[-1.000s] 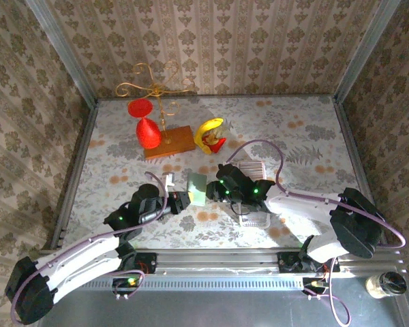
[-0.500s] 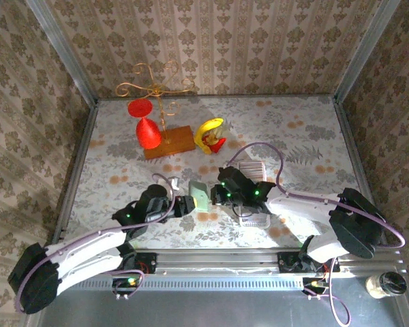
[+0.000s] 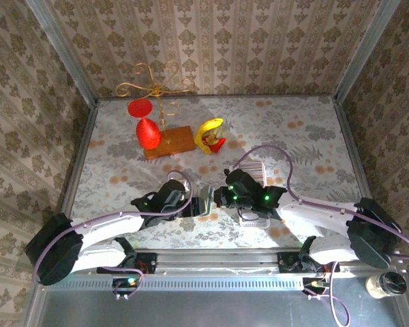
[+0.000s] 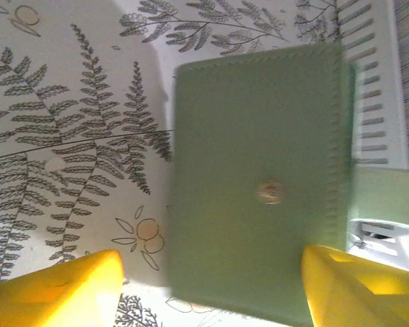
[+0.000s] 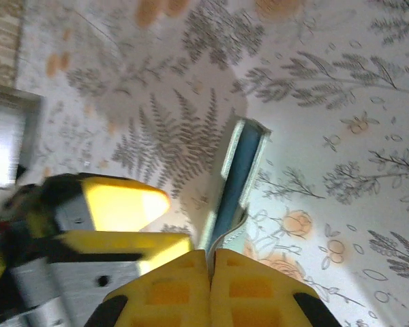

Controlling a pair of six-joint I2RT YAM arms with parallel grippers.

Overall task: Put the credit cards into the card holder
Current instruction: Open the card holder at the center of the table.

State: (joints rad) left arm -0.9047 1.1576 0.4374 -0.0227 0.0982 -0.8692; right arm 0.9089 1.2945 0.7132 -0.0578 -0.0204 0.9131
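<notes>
The green wallet [image 3: 206,202] stands on edge near the middle of the flowered worktop [image 3: 313,136], close to the near rail and between the two arms; from the right wrist it shows edge-on [image 5: 244,163], partly open, with its blue-grey inside facing the camera. The right claw [image 3: 219,199] comes at it from the right; its yellow fingers are pressed together [image 5: 209,255] and the near end of the wallet's edge runs in between their tips, so it is clamped on the wallet. The left claw [image 3: 191,204] faces the wallet from the left with its fingers apart; from the left wrist the wallet's flat green outside with its small round stud [image 4: 259,170] lies ahead of the spread fingers [image 4: 211,262]; the right-hand finger overlaps the wallet's lower corner, though I cannot tell whether it touches. One finger of the left claw [image 5: 119,204] also shows just left of the wallet in the right wrist view.

A white slatted plastic rack lies flat just right of the wallet, passing under the right arm; its ribbed edge [image 4: 371,102] shows beyond the wallet in the left wrist view.

Farther back on the left stand a wooden block [image 3: 172,142] with a red glass [image 3: 148,133]; a yellow banana-shaped thing [image 3: 209,131] sits just right of the block.
</notes>
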